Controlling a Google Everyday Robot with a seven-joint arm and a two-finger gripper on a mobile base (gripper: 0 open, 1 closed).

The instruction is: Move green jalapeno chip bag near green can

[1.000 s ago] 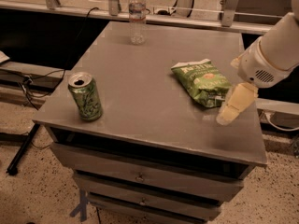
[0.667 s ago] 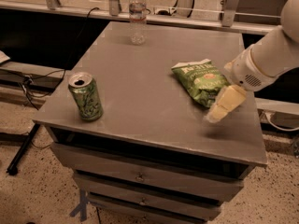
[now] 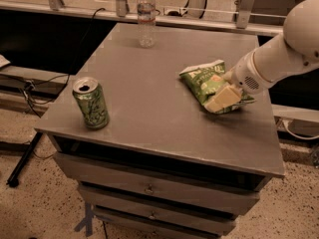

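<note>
The hand [image 3: 223, 97] touches the green jalapeno chip bag [image 3: 203, 78] lying under it. I cannot tell how wide open the hand is. The green can [image 3: 90, 103] stands far from the hand, across the worktop [image 3: 149, 133].

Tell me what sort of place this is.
Likely a lab or workshop test area, not a home: a grey drawer cabinet serves as the table, loose cables trail over a speckled floor, and the gripper is at the chip bag.
</note>
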